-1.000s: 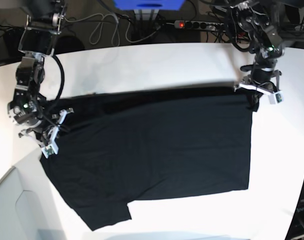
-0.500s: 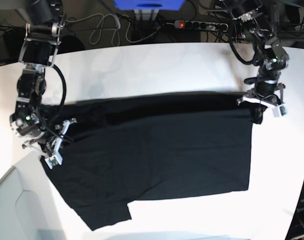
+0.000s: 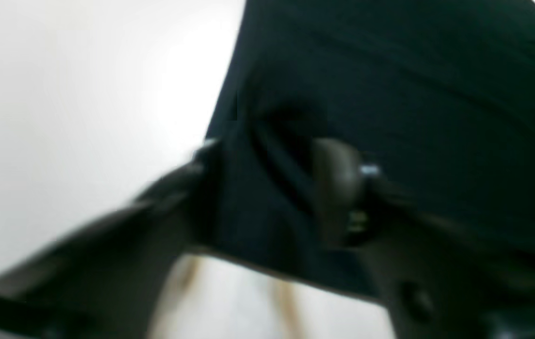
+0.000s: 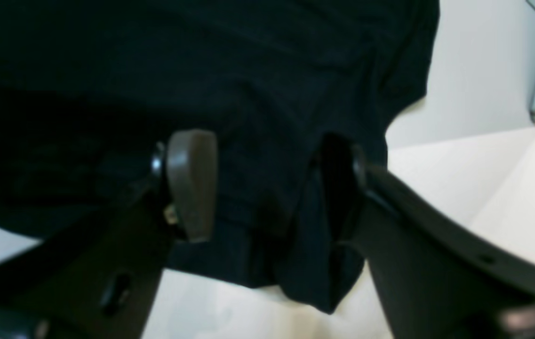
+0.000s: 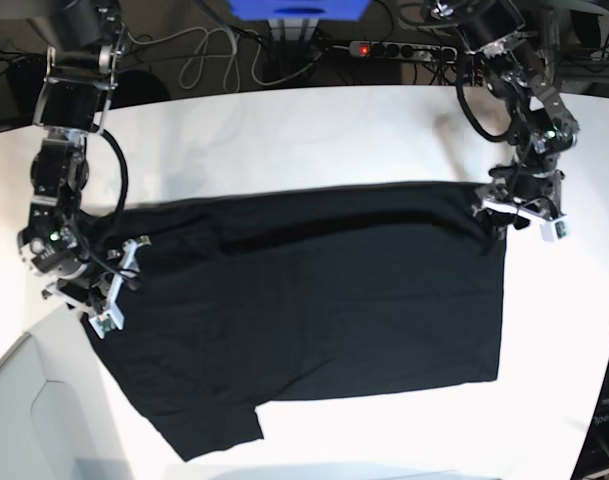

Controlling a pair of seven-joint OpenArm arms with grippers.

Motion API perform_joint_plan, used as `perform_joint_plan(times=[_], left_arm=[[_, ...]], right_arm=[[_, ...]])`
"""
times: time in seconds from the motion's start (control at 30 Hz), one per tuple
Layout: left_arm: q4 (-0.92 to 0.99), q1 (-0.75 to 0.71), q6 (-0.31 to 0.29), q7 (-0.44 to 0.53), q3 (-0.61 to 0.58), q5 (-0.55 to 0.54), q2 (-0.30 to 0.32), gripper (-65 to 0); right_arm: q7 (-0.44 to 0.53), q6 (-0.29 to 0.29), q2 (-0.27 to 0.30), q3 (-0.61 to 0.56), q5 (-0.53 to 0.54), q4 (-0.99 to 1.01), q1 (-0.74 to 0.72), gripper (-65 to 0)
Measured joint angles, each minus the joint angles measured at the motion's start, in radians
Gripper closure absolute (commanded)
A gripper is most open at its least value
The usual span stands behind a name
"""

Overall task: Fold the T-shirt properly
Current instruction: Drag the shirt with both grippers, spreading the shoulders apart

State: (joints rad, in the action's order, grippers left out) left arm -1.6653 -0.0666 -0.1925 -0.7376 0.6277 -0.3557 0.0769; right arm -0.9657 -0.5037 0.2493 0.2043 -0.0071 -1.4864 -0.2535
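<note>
The black T-shirt (image 5: 314,300) lies spread plain side up on the white table (image 5: 314,130), with a sleeve pointing toward the front left. My left gripper (image 5: 519,215) stands at the shirt's upper right corner. In the left wrist view, which is blurred, that gripper (image 3: 272,188) is open, with a loose corner of the T-shirt (image 3: 413,70) between its spread fingers. My right gripper (image 5: 109,290) is at the shirt's left edge. It is open too (image 4: 267,188), and a limp bunch of the T-shirt (image 4: 201,56) hangs between the pads (image 4: 192,183) without being pinched.
A power strip (image 5: 384,48) with a red light, cables (image 5: 204,55) and a blue box (image 5: 299,10) sit behind the table. A pale grey bin (image 5: 24,420) stands at the front left corner. The table's right edge runs well away from the left arm.
Both grippers have moved toward the front of the table with the shirt's edge. Both then opened and let the cloth go.
</note>
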Motion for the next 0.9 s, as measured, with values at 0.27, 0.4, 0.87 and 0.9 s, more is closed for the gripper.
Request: perform_joint_plan(times=[0.27, 0.4, 0.87, 0.9], left_arm=[[-0.003, -0.010, -0.004, 0.003, 0.016, -0.002, 0.001, -42.3], [0.008, -0.035, -0.007, 0.000, 0.083, -0.006, -0.010, -38.6], [0.232, -0.014, -0.008, 0.126, 0.049, -0.016, 0.029, -37.3], [0.240, -0.010, -0.009, 0.136, 0.041, -0.020, 0.028, -37.3]], right_arm=[[-0.001, 0.000, 0.028, 0.004, -0.001, -0.035, 0.032, -34.3], [-0.002, 0.000, 0.033, 0.002, 0.003, -0.114, 0.075, -34.3], [0.004, 0.000, 0.042, 0.167, 0.007, -0.146, 0.135, -35.1], [0.005, 0.000, 0.045, 0.179, 0.004, -0.132, 0.135, -35.1]])
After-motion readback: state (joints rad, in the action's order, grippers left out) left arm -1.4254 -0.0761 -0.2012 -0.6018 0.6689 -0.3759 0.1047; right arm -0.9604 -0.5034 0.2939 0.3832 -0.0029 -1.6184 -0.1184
